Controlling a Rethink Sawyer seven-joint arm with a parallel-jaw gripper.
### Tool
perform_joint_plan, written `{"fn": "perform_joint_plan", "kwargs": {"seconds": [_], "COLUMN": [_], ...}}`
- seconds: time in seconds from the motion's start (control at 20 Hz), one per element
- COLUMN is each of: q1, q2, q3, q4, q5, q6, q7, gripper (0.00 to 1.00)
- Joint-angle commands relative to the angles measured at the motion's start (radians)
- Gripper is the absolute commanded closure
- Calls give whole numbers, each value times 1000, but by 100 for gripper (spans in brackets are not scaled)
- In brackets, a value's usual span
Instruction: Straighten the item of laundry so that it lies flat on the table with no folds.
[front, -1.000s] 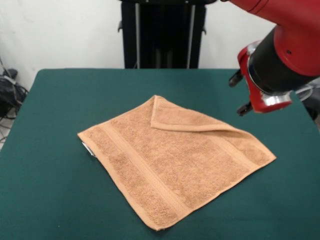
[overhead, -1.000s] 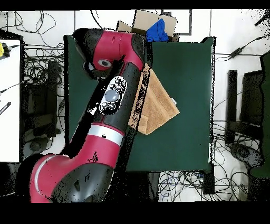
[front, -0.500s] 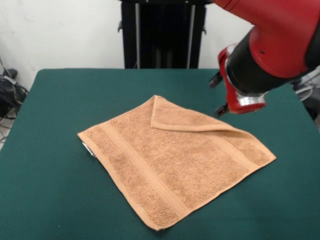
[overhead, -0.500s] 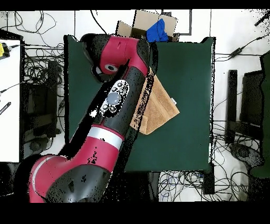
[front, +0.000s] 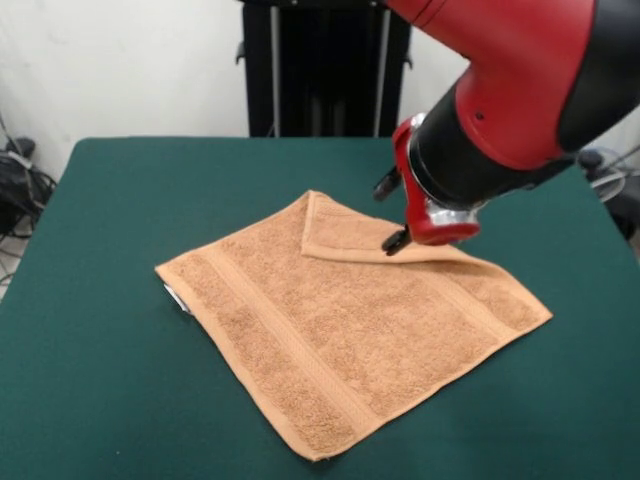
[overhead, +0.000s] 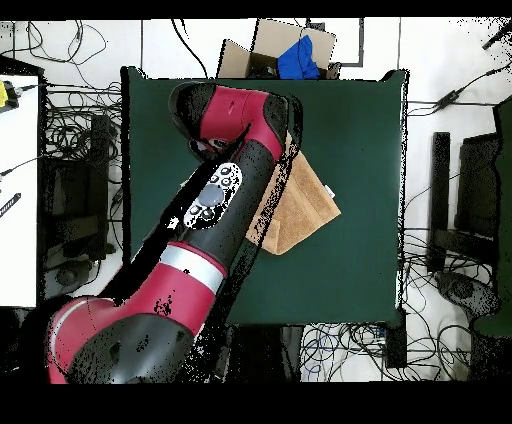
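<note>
Front view: my arm (front: 510, 80) comes down from the upper right, red shell over a black wrist, and ends above the far part of the towel (front: 350, 325). My gripper (front: 390, 212) shows as two dark fingertips (front: 396, 240) jutting from the red end plate toward the left; one sits higher, near the towel's far edge, the other lower, over the folded flap (front: 370, 235). The tips stand apart with a gap between them and nothing held there, so my hand is spread. I cannot tell whether the lower tip touches the cloth or hangs just above it.

The towel lies near the middle of the table (front: 100, 400), turned like a diamond, one corner toward the near edge and one toward the right. Most of it lies flat, with a woven band running along its left side. Its far corner is folded over onto the towel, making a triangular flap whose crease runs from the far tip out toward the right corner. A small white tag (front: 176, 298) peeks out at the left edge.

Overhead view: my arm (overhead: 200, 230) crosses the green table (overhead: 360, 150) from the lower left and covers one side of the towel (overhead: 305, 205); the uncovered part lies near the table's centre. The gripper itself is hidden beneath the arm.
</note>
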Motion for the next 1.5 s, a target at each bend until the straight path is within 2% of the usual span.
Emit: {"fn": "perform_joint_plan", "kwargs": {"seconds": [0.05, 0.45, 0.95, 1.15, 1.5], "q1": [18, 1, -30, -48, -72], "q2": [60, 103, 124, 103, 42], "q3": [1, 51, 111, 132, 162], "q4": [97, 62, 126, 179, 257], "q5": [4, 44, -3, -13, -38], "q6": [-56, -40, -155, -194, -192], "q7": [396, 413, 251, 182, 69], "gripper": [0, 0, 0, 0, 0]}}
